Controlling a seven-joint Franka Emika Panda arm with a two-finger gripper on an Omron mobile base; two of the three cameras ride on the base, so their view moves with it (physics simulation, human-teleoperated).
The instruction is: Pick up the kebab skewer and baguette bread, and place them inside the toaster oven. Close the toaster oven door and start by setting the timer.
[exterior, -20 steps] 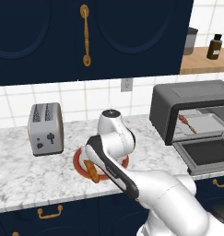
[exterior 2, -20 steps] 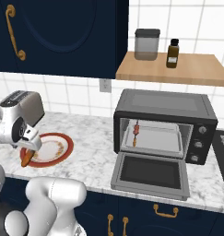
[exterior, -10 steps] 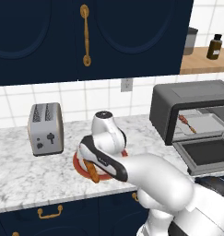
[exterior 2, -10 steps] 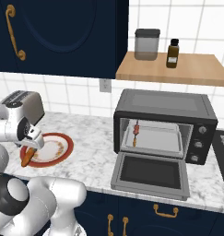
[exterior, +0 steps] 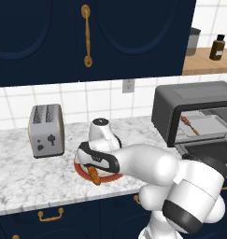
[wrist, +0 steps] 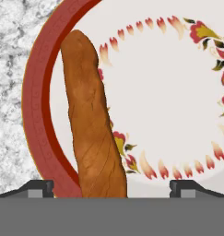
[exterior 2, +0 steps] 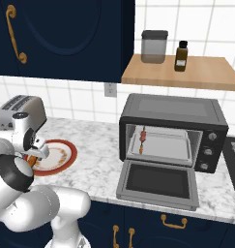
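Baguette bread [wrist: 92, 124]: orange-brown, fine crack lines. Plate [wrist: 178, 92]: off-white centre, ring of red-orange petals with some yellow-green leaves, dark red rim with thin gold edge. Table [exterior: 21, 172]: white-grey marble. Toaster oven [exterior 2: 174, 114]: dark grey, light grey inside. Kebab skewer [exterior 2: 142, 140]: reddish-brown chunks. Toaster [exterior: 46, 130]: silver. Cabinets [exterior: 133, 37]: navy, brass handles. Shelf [exterior 2: 182, 72]: light wood. Wall tiles [exterior: 105, 100]: white.
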